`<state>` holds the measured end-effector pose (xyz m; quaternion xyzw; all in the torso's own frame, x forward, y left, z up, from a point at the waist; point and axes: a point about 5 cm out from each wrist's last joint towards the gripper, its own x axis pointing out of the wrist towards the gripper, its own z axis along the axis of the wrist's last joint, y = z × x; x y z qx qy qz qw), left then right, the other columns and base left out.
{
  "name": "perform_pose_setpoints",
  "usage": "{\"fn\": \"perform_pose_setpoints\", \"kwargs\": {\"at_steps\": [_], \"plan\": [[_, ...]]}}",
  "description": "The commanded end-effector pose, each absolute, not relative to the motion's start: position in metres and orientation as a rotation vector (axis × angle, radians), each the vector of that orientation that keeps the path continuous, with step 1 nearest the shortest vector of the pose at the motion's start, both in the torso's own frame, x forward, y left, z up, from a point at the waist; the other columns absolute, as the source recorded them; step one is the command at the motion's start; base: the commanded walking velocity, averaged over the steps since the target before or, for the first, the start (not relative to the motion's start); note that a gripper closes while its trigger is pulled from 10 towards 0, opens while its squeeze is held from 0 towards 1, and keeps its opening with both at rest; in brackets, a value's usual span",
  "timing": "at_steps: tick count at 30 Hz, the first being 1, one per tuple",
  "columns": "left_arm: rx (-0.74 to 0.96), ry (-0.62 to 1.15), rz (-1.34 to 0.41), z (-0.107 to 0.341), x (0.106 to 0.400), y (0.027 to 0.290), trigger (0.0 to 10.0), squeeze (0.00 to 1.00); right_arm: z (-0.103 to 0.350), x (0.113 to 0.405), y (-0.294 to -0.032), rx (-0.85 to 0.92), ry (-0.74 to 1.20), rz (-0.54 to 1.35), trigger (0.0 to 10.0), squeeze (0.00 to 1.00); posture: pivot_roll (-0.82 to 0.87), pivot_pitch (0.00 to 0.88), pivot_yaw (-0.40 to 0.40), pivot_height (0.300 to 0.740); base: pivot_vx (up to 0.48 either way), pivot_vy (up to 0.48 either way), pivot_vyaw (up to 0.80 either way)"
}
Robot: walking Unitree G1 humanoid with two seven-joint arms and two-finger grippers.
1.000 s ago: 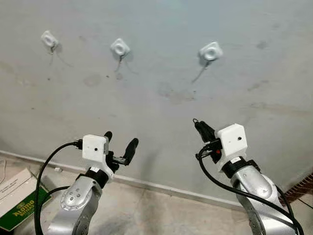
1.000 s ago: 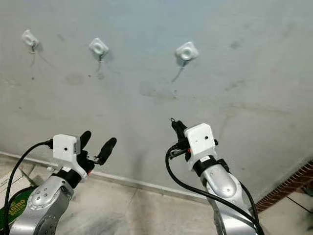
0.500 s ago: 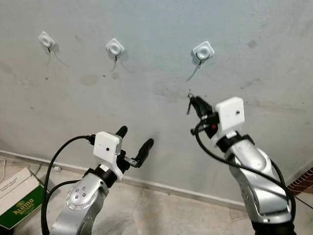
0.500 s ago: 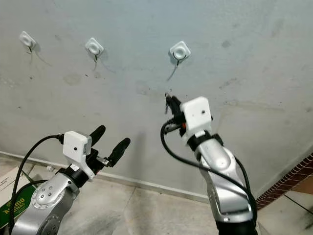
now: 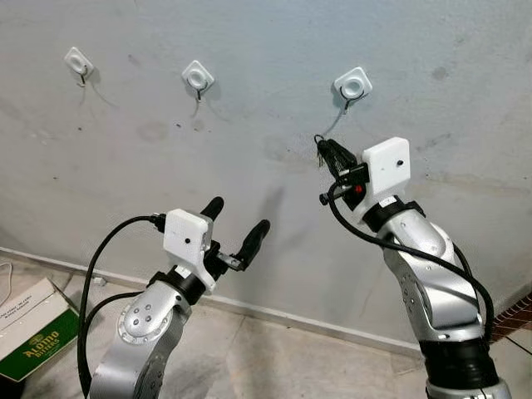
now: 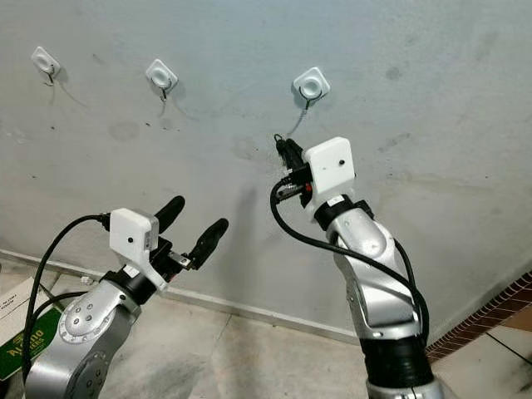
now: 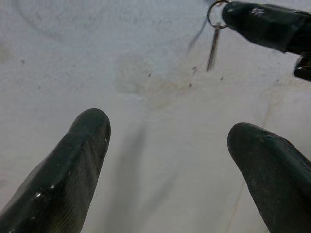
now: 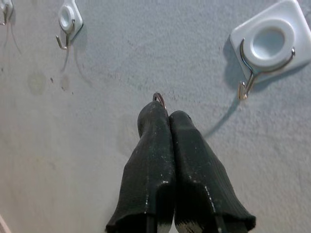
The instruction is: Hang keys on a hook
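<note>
Three hooks set in row on wall [image 5: 274, 100]. Right gripper [image 5: 322, 151] raised just below and left of rightmost hook [image 5: 352, 86], fingers pressed together on key ring [image 8: 159, 98], key [image 7: 212, 48] hung beneath fingertips. Left gripper [image 5: 236, 224] held lower, well left, fingers spread toward wall. Box [image 5: 29, 332] laid on floor, far left.

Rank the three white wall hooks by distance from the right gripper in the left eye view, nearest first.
From the right gripper:
1. Right hook, just above it.
2. Middle hook, further toward the robot's left.
3. Left hook, farthest, near the picture's left edge.
</note>
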<state>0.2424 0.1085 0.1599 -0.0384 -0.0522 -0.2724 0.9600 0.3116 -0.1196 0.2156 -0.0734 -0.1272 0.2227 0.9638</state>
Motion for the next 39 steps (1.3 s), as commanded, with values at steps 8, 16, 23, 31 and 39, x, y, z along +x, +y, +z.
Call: {"fn": "perform_pose_setpoints", "kwargs": {"at_steps": [8,16,23,31,39], "plan": [[-0.071,-0.116,-0.558,0.162,0.242,0.108,10.0,0.0,0.231,0.321,-0.122,-0.122,-0.316,0.445,10.0,0.0,0.01,0.052,0.071,0.74,0.0,0.0,0.0],[-0.074,-0.114,-0.553,0.163,0.242,0.109,10.0,0.0,0.235,0.328,-0.133,-0.09,-0.32,0.401,10.0,0.0,0.02,0.053,0.072,0.74,0.0,0.0,0.0],[-0.071,-0.11,-0.55,0.161,0.243,0.109,10.0,0.0,0.236,0.331,-0.14,-0.068,-0.32,0.375,10.0,0.0,0.02,0.055,0.074,0.74,0.0,0.0,0.0],[-0.073,-0.104,-0.546,0.16,0.243,0.11,10.0,0.0,0.235,0.333,-0.147,-0.028,-0.306,0.35,10.0,0.0,0.02,0.056,0.075,0.74,0.0,0.0,0.0],[-0.07,-0.102,-0.545,0.16,0.243,0.11,10.0,0.0,0.232,0.336,-0.151,0.024,-0.281,0.33,10.0,0.0,0.02,0.056,0.077,0.74,0.0,0.0,0.0]]}}
